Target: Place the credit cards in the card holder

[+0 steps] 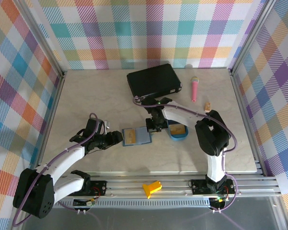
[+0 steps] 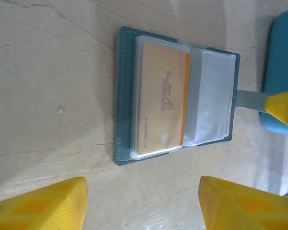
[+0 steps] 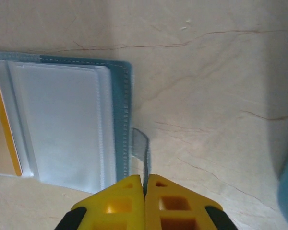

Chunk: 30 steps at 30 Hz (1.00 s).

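Observation:
The teal card holder (image 1: 135, 136) lies open on the table. An orange credit card (image 2: 162, 98) sits in its left clear pocket, and the right pocket (image 3: 62, 124) looks empty. My left gripper (image 2: 144, 206) is open just short of the holder's near edge, with bare table between its yellow fingers. My right gripper (image 3: 145, 178) is shut on the holder's thin clasp tab (image 3: 143, 143), at the holder's right side. From above, the left gripper (image 1: 116, 139) is left of the holder and the right gripper (image 1: 153, 127) is at its upper right. Another orange card (image 1: 178, 130) lies in the blue tray.
The blue oval tray (image 1: 178, 135) sits just right of the holder. A black case (image 1: 153, 80) lies at the back, with a pink stick (image 1: 194, 89) and a small tan piece (image 1: 208, 106) to its right. A yellow part (image 1: 152, 188) rests on the front rail.

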Tool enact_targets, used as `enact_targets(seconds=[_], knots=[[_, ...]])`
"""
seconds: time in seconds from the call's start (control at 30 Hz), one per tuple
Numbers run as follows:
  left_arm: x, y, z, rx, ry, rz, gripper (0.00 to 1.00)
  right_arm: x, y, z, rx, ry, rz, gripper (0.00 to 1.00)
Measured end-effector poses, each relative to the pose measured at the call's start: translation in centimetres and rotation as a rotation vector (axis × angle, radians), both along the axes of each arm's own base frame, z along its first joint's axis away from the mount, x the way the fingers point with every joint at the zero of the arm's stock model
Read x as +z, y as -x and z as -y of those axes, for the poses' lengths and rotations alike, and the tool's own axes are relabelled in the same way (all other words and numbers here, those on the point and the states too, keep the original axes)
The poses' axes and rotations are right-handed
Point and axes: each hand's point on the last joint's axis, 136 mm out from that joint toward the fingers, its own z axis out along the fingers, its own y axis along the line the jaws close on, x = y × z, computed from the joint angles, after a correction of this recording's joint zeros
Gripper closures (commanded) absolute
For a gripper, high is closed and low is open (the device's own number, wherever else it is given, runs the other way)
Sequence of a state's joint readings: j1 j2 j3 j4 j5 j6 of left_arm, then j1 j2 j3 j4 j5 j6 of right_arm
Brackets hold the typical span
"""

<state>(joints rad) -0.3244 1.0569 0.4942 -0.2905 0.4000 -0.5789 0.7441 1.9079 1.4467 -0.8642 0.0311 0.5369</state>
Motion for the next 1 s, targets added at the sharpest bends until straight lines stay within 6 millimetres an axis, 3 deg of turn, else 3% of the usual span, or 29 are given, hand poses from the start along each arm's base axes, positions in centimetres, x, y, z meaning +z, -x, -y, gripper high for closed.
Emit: enact_targets(seconds=[0.13,0.27,0.4,0.6,0.77,1.0], knots=[[0.8,-0.3,0.8,-0.025,0.044,0.028,0.29,1.4,-0.5,2.3,-0.041,-0.002,0.024,1.00],[1.9,-0.6,1.6,-0.050,0.093,0.063,0.29,3.0,-0.8,4.1,-0.066,-0.004,0.050,1.00],[2.7,-0.9,2.1,-0.067,0.126,0.091,0.29,4.2,-0.4,3.9,-0.055,-0.030,0.064,1.00],[3.1,-0.9,2.5,-0.083,0.147,0.100,0.29,5.6,1.0,0.9,0.001,-0.101,0.054,1.00],[3.0,-0.8,2.5,-0.083,0.153,0.101,0.30,6.8,2.4,-3.2,0.055,-0.178,0.042,1.00],[2.8,-0.4,2.0,-0.050,0.141,0.088,0.31,6.3,2.2,-7.6,0.056,-0.257,0.007,1.00]])
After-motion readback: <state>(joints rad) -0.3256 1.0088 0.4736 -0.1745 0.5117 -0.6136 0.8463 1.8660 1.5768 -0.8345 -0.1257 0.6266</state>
